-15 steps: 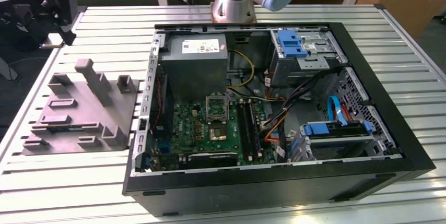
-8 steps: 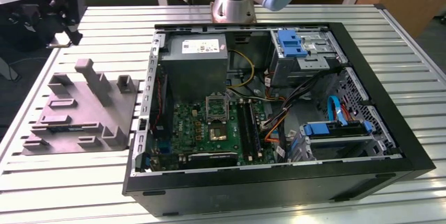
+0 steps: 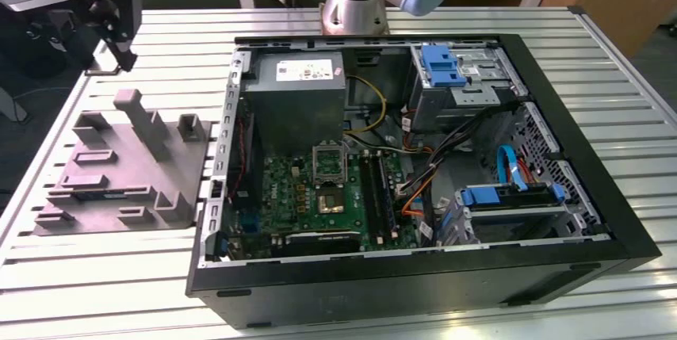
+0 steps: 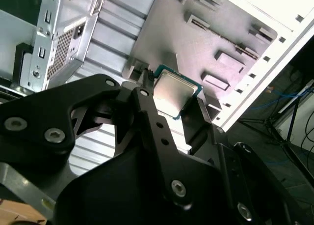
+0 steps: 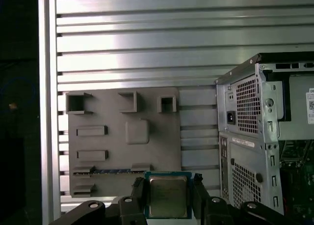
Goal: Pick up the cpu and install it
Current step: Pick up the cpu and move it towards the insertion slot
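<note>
1. Exterior view: high, looking steeply down on the open computer case and grey moulded tray.
2. First wrist view: straight down on both.
3. Second wrist view: close behind the tool, tilted across both.

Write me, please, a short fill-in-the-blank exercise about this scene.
1. The end effector is ____ on the cpu.
2. The grey moulded tray lies on the exterior view's ____ of the computer case.
3. The motherboard inside the case is ____ in colour.
Missing words: shut; left; green.
</note>
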Motion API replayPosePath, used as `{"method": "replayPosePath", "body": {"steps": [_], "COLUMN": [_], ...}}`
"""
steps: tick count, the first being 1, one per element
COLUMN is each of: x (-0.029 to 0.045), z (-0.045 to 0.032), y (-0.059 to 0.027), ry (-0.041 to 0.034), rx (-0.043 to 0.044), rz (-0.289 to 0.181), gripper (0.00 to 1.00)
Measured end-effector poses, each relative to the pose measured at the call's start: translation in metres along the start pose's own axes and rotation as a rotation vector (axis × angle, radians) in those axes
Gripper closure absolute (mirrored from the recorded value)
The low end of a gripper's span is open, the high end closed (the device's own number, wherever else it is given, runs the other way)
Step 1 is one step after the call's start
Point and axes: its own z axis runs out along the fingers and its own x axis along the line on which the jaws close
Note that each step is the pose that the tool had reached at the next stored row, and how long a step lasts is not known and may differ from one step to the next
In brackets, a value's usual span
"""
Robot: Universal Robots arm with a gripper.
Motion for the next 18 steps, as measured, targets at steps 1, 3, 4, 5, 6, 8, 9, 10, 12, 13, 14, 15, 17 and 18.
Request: {"method": "replayPosePath", "body": {"steps": [1, 3, 4, 5, 6, 8, 9, 10, 12, 13, 14, 15, 17, 18], "x": [-0.0006, -0.0044, -0.0068, -0.0106, -0.0142, -0.0211, -0.0242, -0.0269, -0.0326, -0.0349, -0.0372, -0.0383, -0.0384, -0.0384], "z": [0.0, 0.0001, 0.0001, 0.0002, 0.0003, 0.0005, 0.0006, 0.0007, 0.001, 0.0011, 0.0012, 0.0012, 0.0012, 0.0012], "y": [-0.0009, -0.001, -0.0009, -0.0007, -0.0005, -0.0001, 0.0001, 0.0002, 0.0006, 0.0007, 0.0008, 0.0009, 0.0009, 0.0009], "ry": [0.0, -0.0001, 0.0001, 0.0, 0.0, -0.0001, 0.0, 0.0, 0.0001, 0.0002, 0.0002, 0.0004, 0.0003, 0.0003], "rx": [0.0, -0.0001, 0.0001, 0.0, 0.0, -0.0001, -0.0001, 0.0, -0.0001, -0.0001, -0.0001, 0.0, 0.0, 0.0], "rz": [0.0, 0.0, 0.0, 0.0, 0.0, 0.0, 0.0, 0.0, 0.0, 0.0, 0.0, 0.0, 0.0, 0.0], "gripper": [0.53, 0.53, 0.53, 0.53, 0.53, 0.53, 0.53, 0.53, 0.53, 0.53, 0.53, 0.53, 0.53, 0.53]}}
